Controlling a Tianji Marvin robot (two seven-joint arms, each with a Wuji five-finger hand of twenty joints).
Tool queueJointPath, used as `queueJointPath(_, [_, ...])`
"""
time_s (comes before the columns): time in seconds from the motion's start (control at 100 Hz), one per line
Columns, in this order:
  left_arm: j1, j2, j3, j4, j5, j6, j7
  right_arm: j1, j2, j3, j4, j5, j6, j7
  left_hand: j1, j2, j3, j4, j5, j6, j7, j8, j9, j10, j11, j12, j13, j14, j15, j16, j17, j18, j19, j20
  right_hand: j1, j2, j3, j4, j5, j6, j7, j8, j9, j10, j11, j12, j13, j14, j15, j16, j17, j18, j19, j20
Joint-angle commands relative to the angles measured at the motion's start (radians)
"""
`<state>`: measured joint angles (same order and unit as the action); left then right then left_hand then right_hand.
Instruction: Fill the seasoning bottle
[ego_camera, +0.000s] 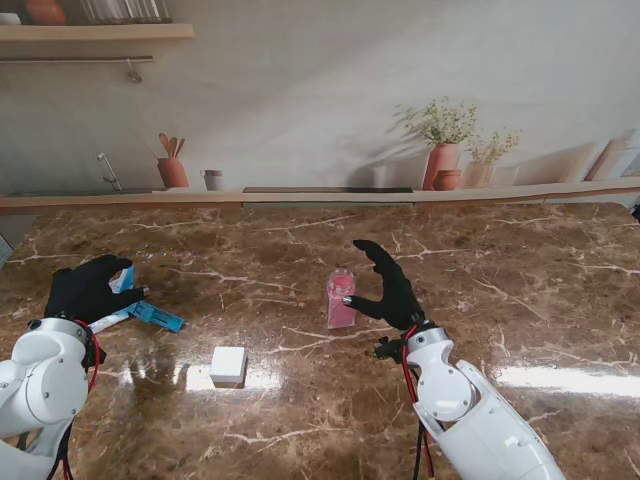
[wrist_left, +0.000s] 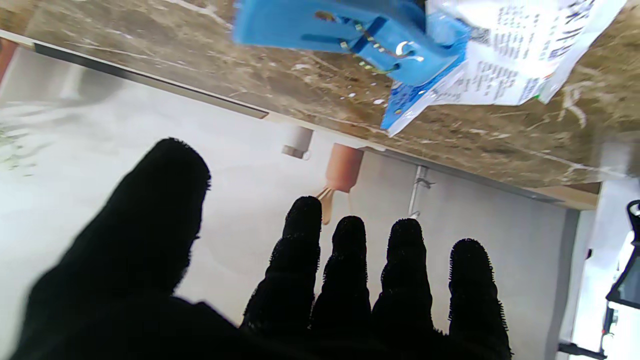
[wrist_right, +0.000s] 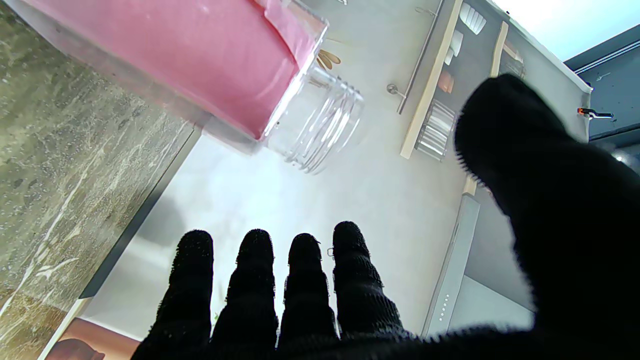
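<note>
Your seasoning bottle (ego_camera: 341, 299) stands upright on the brown marble tabletop (ego_camera: 520, 290), about midway between the left and right edges and a little nearer the far edge than the near one. It is clear plastic with a pink body, and in the right wrist view its threaded neck (wrist_right: 320, 127) is bare, with no cap on it.

Your right hand (ego_camera: 388, 288), in a black glove, is just to the right of the bottle with the fingers spread and the palm turned toward it. From the stand's view you cannot tell whether the thumb tip touches the bottle's side. In the right wrist view the four fingers (wrist_right: 255, 290) are straight and apart and nothing lies between them and the thumb, so the hand is released and grasps nothing.

Your left hand (ego_camera: 88, 290) hovers close to the left edge of the tabletop, over the seasoning bag (ego_camera: 120, 295). The bag is white with printed text and blue at one end, and a blue clip (ego_camera: 158, 316) is clamped on that end, pointing toward the middle of the tabletop. In the left wrist view the fingers (wrist_left: 345, 270) are stretched out and free of the bag (wrist_left: 505, 55) and the clip (wrist_left: 350, 30), so this hand too is released and empty.

A small white block (ego_camera: 228, 366) sits on the tabletop between the two hands, nearer to you than the bottle and the bag, well apart from both
</note>
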<state>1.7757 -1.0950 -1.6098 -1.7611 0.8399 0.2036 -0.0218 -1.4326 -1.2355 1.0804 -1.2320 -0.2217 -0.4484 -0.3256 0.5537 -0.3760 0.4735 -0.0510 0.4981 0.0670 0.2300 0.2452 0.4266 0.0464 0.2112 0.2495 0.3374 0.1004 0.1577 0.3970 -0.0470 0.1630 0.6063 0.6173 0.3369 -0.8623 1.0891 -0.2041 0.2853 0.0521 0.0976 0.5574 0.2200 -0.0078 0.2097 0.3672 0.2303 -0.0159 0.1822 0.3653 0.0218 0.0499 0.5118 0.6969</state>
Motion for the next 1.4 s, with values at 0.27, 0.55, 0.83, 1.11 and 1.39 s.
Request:
queueJointPath(0.27, [-0.05,0.001,0.005,0.098,-0.03,0.092,-0.008,-0.003,-0.003,-0.003,0.011,0.004,0.003,0.009,0.059,0.057,-0.26,0.022,-0.148,-0.042,-0.079,-0.025,-0.148,-0.042,-0.049,-0.021,-0.13,0.026,-0.055,-0.026,-0.044,0.084,-0.121,-0.008,0.015,0.026,-0.025,0.034,-0.018,-0.017,-0.003,-0.009,0.017,-0.007,0.001,-0.008,-0.01,-0.026,0.011,-0.014,0.014,-0.028,-0.002,0.012])
queueJointPath(0.55, [-0.092,-0.004,0.015,0.169,-0.073,0.16,0.005,-0.004,-0.003,-0.005,0.011,0.017,0.004,0.016,0.085,0.067,-0.296,0.029,-0.165,0.012,-0.044,0.024,-0.203,0.025,-0.044,-0.029,-0.186,0.163,-0.032,-0.046,-0.006,0.15,-0.065,0.02,0.025,0.047,-0.04,0.039,-0.01,-0.031,0.001,-0.01,0.017,-0.007,0.003,-0.005,-0.008,-0.029,0.017,-0.011,0.038,-0.019,0.019,0.024])
queueJointPath(0.83, [-0.148,0.013,0.049,0.241,-0.098,0.238,-0.093,-0.004,-0.003,-0.005,0.011,0.016,-0.001,0.015,0.092,0.097,-0.324,0.032,-0.319,0.002,-0.048,0.063,-0.279,0.059,-0.106,-0.067,-0.223,0.196,0.006,-0.062,-0.018,0.178,0.0,-0.007,0.033,0.06,-0.054,0.043,-0.003,-0.036,0.004,-0.012,0.019,-0.007,0.004,-0.003,-0.007,-0.029,0.022,-0.008,0.043,-0.016,0.03,0.032])
queueJointPath(1.11, [-0.188,0.025,0.079,0.285,-0.102,0.278,-0.151,-0.004,-0.004,-0.007,0.012,0.015,0.002,0.013,0.122,0.13,-0.398,0.043,-0.367,-0.05,-0.23,0.071,-0.302,0.083,-0.172,-0.051,-0.026,0.187,0.109,0.032,-0.009,0.148,0.115,0.057,0.04,0.067,-0.058,0.046,0.002,-0.036,0.007,-0.013,0.026,-0.007,0.007,-0.002,0.002,-0.03,0.027,-0.006,0.05,-0.013,0.035,0.035])
queueJointPath(1.39, [-0.214,0.034,0.109,0.309,-0.093,0.338,-0.193,-0.002,-0.005,-0.008,0.014,0.015,0.004,0.011,0.14,0.111,-0.383,0.041,-0.364,0.077,-0.26,-0.134,-0.204,0.063,0.047,0.098,0.014,0.124,0.248,0.394,-0.016,0.115,0.145,0.165,0.046,0.083,-0.064,0.049,0.005,-0.038,0.01,-0.015,0.033,-0.012,0.005,-0.007,0.012,-0.033,0.022,-0.013,0.059,-0.01,0.029,0.028])
